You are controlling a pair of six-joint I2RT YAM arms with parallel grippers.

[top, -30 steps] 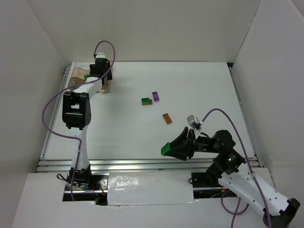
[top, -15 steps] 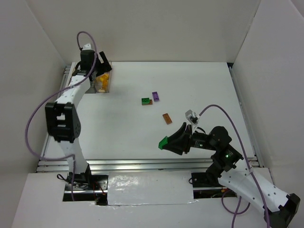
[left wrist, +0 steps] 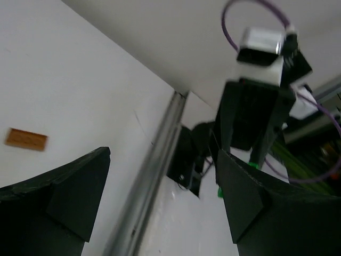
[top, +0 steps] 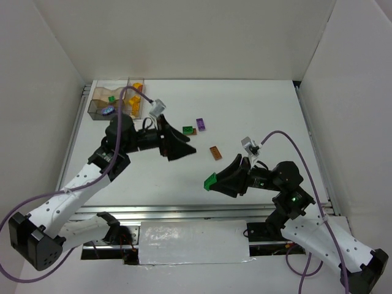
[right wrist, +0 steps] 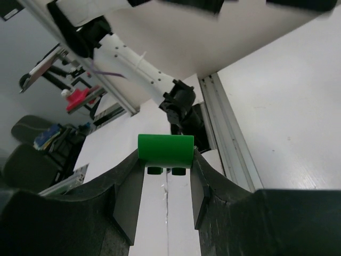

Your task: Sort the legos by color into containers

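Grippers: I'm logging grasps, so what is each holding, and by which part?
The right gripper pinches a green lego by its two opposite side faces, at the fingertips. The left gripper is open and holds nothing.

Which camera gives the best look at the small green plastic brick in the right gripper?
The right wrist view: the small green plastic brick sits centred and close, pinched in the right gripper. Top external shows the brick only as a tiny green patch. Left wrist shows only blurred green specks.
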